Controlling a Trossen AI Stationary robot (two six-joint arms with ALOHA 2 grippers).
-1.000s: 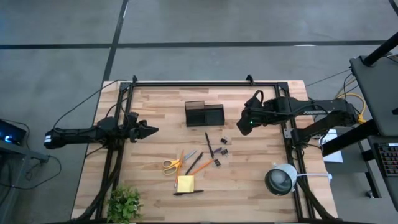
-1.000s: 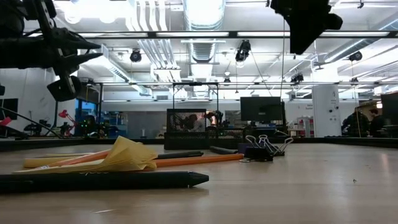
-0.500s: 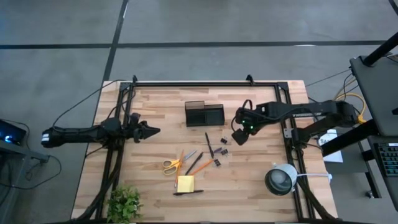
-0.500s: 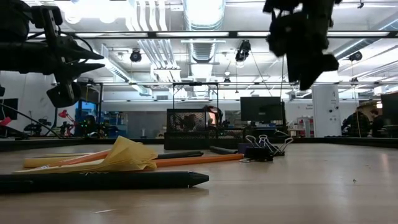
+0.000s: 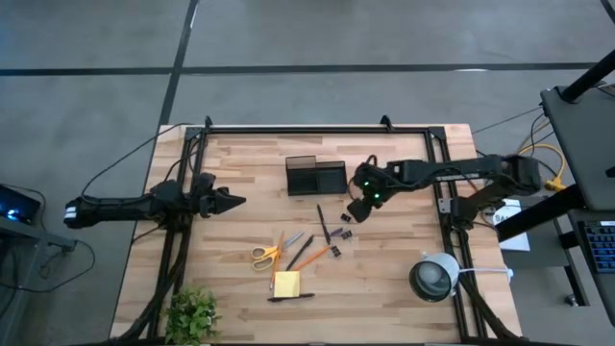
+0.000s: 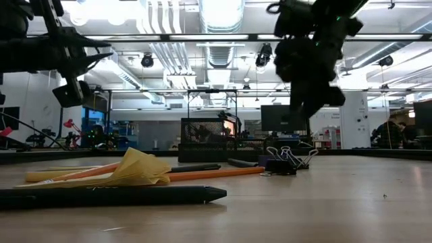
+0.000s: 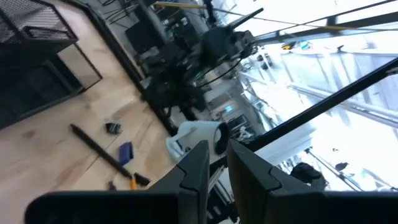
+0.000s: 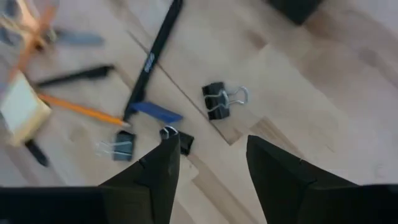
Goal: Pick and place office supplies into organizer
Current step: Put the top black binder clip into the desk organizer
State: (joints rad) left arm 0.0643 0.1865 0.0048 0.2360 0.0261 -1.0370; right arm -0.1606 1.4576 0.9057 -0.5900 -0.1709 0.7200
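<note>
The dark organizer stands on the table's far middle. Near of it lie the yellow-handled scissors, the yellow sticky-note pad, black pens, an orange pencil and small black clips. My right gripper is open and hangs above the table beside the clips, just right of the organizer. In the right wrist view a clip, a pen and a blue item lie ahead of my right gripper. My left gripper waits at the table's left, above it, its fingers a narrow gap apart.
A round grey-white lamp stands at the near right and a green plant at the near left corner. A dark frame rail runs around the table. Bare wood lies between the organizer and the left arm.
My right gripper has moved toward the table's left and downward, from right of the organizer to a spot over the clips. Nothing on the table has moved.
</note>
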